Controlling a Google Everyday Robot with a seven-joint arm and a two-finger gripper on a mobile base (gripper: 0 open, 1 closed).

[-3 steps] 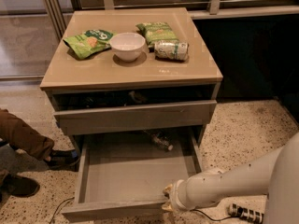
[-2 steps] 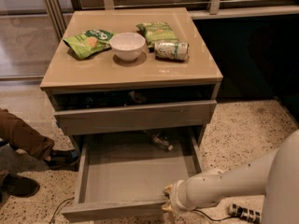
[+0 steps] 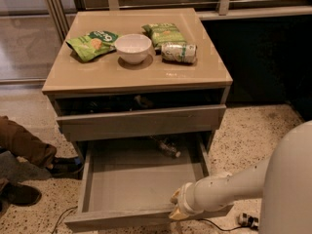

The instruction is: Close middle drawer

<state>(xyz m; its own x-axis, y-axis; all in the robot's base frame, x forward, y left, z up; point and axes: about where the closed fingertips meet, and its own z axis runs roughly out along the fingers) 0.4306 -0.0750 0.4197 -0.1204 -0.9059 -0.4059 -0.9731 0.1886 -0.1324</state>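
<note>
The wide grey wood-grain middle drawer (image 3: pixel 141 182) is pulled far out. The white pincer (image 3: pixel 178 207) sits at its front panel; its state cannot be told. The tan surface (image 3: pixel 146 78) bears two green snack bags (image 3: pixel 92 44) (image 3: pixel 165 33), one white bowl (image 3: pixel 132 48) and one can (image 3: pixel 179 52).

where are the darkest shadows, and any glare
Camera view: darkest in the gap under the beige tabletop and at the rear of the open grey wood-grain middle drawer; soft sheen on the tabletop; the gripper, at the drawer's front panel, is evenly lit.
</note>
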